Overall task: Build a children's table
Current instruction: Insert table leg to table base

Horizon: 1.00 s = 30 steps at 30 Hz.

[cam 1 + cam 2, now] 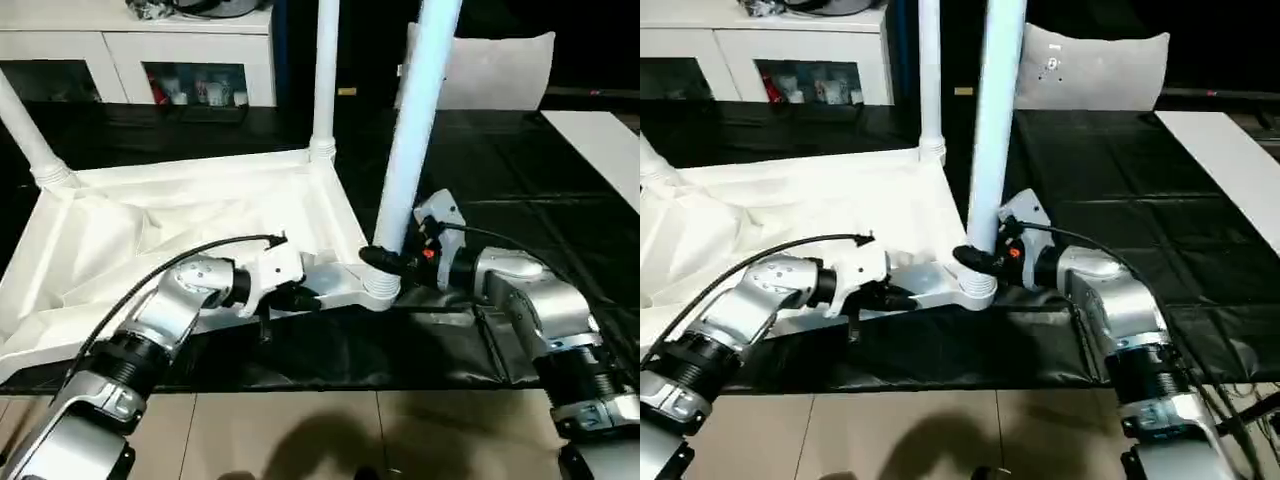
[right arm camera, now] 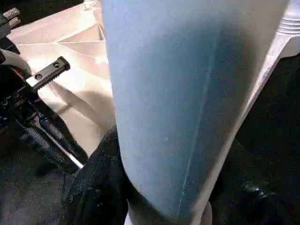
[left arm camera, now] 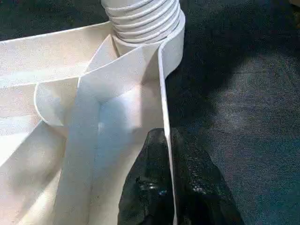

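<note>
On the black-sheeted work table (image 1: 520, 190) lies the upturned tabletop (image 1: 150, 240). Left gripper (image 3: 165, 140) pinches its near rim, steadying it, while right gripper (image 1: 385, 262) clamps the near-right leg (image 1: 415, 120) low, likely seating it in the corner socket (image 1: 380, 288).

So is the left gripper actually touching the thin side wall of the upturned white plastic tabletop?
Touching. In the left wrist view the left gripper has its two black fingers closed on the tabletop's thin side wall, one on each face.
</note>
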Motion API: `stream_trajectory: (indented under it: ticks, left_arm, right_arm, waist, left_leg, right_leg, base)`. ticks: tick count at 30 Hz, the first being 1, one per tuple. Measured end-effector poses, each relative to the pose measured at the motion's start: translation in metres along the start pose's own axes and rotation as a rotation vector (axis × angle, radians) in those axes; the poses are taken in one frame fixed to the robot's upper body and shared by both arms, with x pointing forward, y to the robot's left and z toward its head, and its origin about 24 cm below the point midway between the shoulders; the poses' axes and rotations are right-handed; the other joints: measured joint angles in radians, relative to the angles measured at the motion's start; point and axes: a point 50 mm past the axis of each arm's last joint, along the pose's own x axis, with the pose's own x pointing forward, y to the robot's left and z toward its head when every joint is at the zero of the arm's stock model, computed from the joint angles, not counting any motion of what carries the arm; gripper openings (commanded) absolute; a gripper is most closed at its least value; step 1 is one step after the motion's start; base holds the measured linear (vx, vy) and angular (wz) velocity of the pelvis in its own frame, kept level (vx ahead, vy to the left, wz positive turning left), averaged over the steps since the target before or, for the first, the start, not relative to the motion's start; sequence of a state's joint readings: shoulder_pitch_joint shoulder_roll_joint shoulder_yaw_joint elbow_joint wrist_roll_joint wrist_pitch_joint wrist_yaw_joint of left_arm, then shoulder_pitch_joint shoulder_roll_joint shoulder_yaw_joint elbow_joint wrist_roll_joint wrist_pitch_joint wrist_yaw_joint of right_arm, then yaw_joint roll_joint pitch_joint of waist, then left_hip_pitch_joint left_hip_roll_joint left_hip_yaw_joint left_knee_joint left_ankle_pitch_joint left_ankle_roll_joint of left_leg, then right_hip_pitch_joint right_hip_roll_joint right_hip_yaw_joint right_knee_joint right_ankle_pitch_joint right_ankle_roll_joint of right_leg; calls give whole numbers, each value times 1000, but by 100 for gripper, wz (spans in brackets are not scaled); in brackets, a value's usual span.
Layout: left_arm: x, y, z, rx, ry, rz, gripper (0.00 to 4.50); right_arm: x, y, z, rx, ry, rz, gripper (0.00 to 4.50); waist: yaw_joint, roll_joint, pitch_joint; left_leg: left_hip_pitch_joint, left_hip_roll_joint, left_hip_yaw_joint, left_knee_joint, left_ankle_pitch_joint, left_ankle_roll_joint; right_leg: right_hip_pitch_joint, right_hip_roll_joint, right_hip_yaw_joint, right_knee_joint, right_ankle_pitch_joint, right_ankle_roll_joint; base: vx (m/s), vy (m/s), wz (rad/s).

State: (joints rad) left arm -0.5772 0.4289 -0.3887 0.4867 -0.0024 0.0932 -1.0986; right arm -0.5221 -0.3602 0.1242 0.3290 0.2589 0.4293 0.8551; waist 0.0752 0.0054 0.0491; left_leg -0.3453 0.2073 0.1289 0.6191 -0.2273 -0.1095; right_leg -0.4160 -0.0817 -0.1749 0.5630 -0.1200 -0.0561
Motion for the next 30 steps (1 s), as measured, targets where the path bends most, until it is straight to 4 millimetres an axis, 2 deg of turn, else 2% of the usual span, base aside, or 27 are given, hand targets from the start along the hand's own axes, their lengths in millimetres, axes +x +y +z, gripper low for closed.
stream_trajectory:
  ticks: [3,9,15,20,23,26,30]
  left_arm:
    - [0,0,0,-1,3,1,0]
    - [1,0,0,-3,-3,-2,0]
    - [4,-2,1,-15,-14,-7,0]
    - [5,-3,-1,-27,-12,-8,0]
    - [5,-3,-3,-36,-7,-5,0]
    - [5,-3,-5,-41,-1,-5,0]
    - [6,-4,-5,-40,5,-15,0]
  right_arm:
    - [1,-1,-2,30,-16,-6,187]
    - [-6,-7,-14,195,-104,-29,187]
    - [-14,-2,-31,280,-213,-53,187]
    - [-16,4,-37,200,-232,-96,187]
    - [-12,9,-36,108,-211,-114,187]
    - [-10,13,-32,-12,-166,-105,187]
    - [-7,16,-32,-82,-124,-88,187]
  waist:
    - [-2,-1,-1]
    - [0,-1,-1]
    - [11,2,-3]
    - [11,11,-7]
    - [7,16,-7]
    - [-11,25,-9]
    - [-28,28,-9]
  left_leg:
    - [1,0,0,0,-1,-1]
    - [1,0,0,0,-1,-1]
    - [2,0,0,-1,-1,-1]
    - [5,0,0,-1,-1,-1]
    - [11,0,0,-1,-1,-1]
    - [13,0,-3,-2,-2,-1]
    - [15,2,-12,-3,-2,0]
  right_leg:
    - [2,0,0,-1,0,0]
    - [2,0,0,-1,0,0]
    - [3,0,-1,-1,0,0]
    - [5,0,-1,-2,0,0]
    - [11,0,-3,-5,0,0]
    - [20,2,-11,-17,0,1]
    - [34,2,-25,-33,1,2]
  base:
    - [0,0,0]
    - [0,0,0]
    - [0,0,0]
    - [0,0,0]
    - [0,0,0]
    - [0,0,0]
    - [0,0,0]
